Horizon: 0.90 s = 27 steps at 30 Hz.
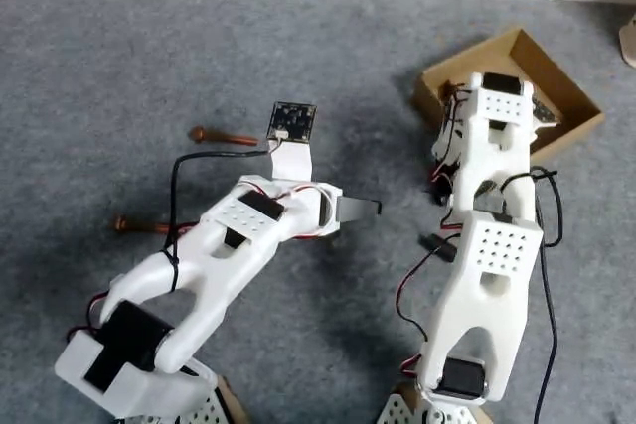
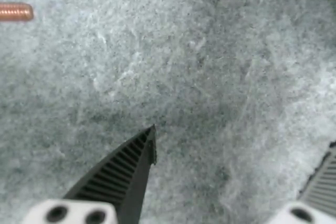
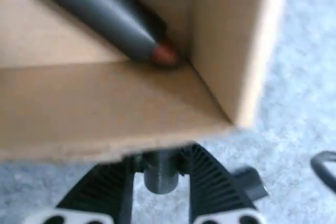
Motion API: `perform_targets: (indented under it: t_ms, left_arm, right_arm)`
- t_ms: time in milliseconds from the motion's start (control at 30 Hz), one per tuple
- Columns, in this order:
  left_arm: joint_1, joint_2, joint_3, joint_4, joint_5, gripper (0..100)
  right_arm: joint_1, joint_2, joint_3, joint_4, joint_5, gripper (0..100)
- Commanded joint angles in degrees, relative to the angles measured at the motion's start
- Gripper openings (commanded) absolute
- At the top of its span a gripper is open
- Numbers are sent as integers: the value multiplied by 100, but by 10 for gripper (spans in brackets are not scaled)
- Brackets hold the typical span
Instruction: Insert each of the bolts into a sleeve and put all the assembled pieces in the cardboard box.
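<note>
A bolt [image 1: 224, 136] and a second bolt [image 1: 149, 226] lie loose on the carpet. My left hand [image 2: 239, 148] hangs near them, wide open and empty. My right hand [image 3: 161, 155] is clamped on a grey sleeve [image 3: 160, 179] right at the box [image 3: 105, 108] wall. If I release too soon, I think it will land outside, away from the finished piece [image 3: 105, 9].

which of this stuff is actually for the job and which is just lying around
For the job: bolt, second bolt, sleeve held in the right hand, finished piece inside the cardboard box.
Lying about: pale object past the box, too cut off to identify; grey mat underneath.
</note>
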Motion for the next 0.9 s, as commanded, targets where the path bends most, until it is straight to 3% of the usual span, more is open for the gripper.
perform_targets:
  t_ms: [0, 133, 433, 567, 867]
  left_arm:
    - [-48, -75, -286, -88, 44, 442]
    - [-75, -40, -514, 44, 615, 442]
    - [-532, -22, -1578, 1899, 1266, 442]
    - [-796, -22, -1613, 1952, 1996, 442]
    - [-1464, -22, -1982, 2022, 2303, 442]
  right_arm:
    - [-13, -154, -277, 171, 457, 5]
    - [-163, -163, -242, 180, 791, 5]
    - [-374, -259, 163, 189, 1231, 5]
    - [-558, -716, 796, 189, 1231, 5]
    - [-1314, -2062, 2510, 163, 1284, 5]
